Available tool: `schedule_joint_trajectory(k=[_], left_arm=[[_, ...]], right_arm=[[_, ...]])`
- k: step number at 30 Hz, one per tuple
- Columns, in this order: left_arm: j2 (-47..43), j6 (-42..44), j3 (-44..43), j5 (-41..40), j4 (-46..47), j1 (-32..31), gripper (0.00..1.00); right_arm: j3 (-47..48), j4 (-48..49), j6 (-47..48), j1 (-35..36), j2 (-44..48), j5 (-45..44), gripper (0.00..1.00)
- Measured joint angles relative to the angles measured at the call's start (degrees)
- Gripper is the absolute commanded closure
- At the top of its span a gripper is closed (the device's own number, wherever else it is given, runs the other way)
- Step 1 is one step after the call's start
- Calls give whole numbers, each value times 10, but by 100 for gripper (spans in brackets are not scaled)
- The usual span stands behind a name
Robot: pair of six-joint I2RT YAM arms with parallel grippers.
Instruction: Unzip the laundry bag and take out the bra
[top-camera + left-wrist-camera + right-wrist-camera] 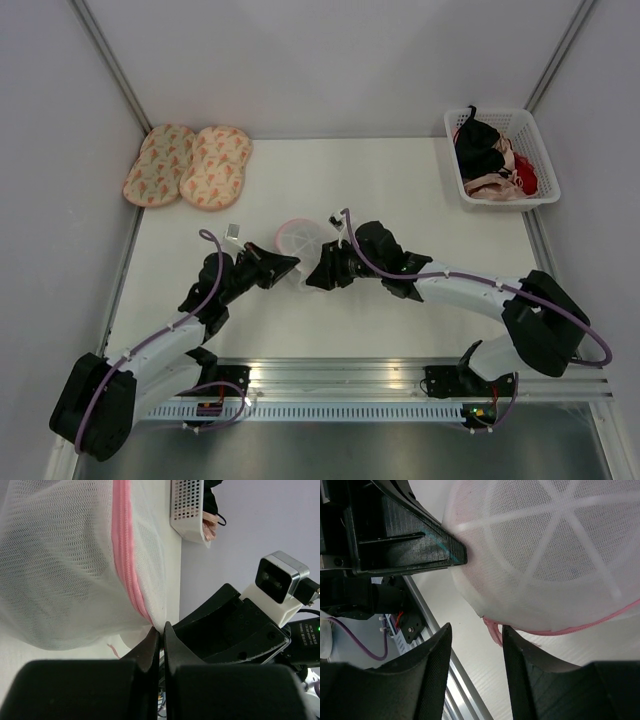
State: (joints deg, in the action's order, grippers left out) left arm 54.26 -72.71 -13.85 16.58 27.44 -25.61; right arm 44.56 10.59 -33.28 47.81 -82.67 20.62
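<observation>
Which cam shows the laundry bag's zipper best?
Left wrist: the pink zipper runs down the laundry bag mesh to the shut left gripper. Right wrist shows only a pink edge line and a pink tab between the fingers of the right gripper. Top: too small to tell.

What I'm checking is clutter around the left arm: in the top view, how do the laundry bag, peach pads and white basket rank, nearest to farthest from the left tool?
1. laundry bag: mid-table, touching the tip of the left tool.
2. peach pads: far-left corner, by the back wall.
3. white basket: far-right corner, clearly the farthest.
</observation>
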Motion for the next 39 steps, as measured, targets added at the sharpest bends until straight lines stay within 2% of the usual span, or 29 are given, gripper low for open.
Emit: schedule_joint_trajectory(k=[3, 10, 12, 15, 22, 30, 33, 39], left_arm=[[-2, -1, 0, 0, 0, -5, 98], [-4, -9, 2, 0, 0, -12, 98], [-6, -10, 2, 0, -1, -12, 98], [-12, -10, 2, 0, -8, -13, 98], [-21, 5, 0, 7, -51, -15, 98], [19, 75, -61, 78, -109, -11, 98], [62, 127, -108, 134, -145, -7, 98], [186, 273, -253, 297, -221, -4, 98]], right_arm=[[5, 0, 0, 3, -11, 0, 56], [12, -5, 2, 6, -26, -4, 87], [13, -10, 2, 6, -26, -9, 93], [16, -23, 7, 7, -26, -17, 97], [41, -120, 42, 11, -17, -63, 99], [70, -293, 66, 12, -14, -244, 99], [82, -332, 66, 12, -14, -318, 100], [117, -391, 66, 7, -14, -453, 100]])
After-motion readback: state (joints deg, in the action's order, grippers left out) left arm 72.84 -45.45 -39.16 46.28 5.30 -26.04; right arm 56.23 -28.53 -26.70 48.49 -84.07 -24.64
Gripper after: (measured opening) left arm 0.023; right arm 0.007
